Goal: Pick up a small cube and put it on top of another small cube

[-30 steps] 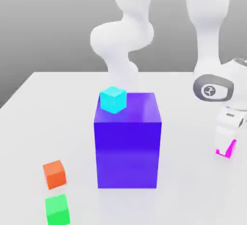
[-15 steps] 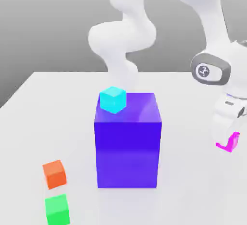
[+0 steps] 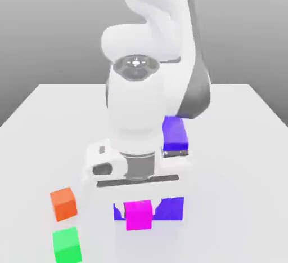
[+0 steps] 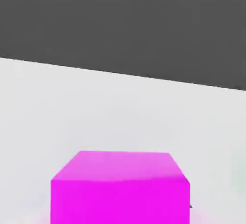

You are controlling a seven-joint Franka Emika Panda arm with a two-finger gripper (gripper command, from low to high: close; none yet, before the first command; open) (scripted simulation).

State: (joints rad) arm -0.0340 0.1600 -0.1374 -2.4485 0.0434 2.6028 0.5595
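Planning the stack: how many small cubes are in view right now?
3: magenta cube under the hand, orange cube and green cube on the table at the exterior view's left. The arm may hide others.

You have three small cubes: magenta cube [image 3: 138, 215], orange cube [image 3: 63, 203], green cube [image 3: 67, 245]. One large purple-blue block [image 3: 175, 132].

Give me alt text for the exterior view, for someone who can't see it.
A white robot arm fills the middle of the frame, its gripper shut on a small pink cube held in front of a large purple-blue block. An orange cube and a green cube sit on the white table toward the exterior view's left.
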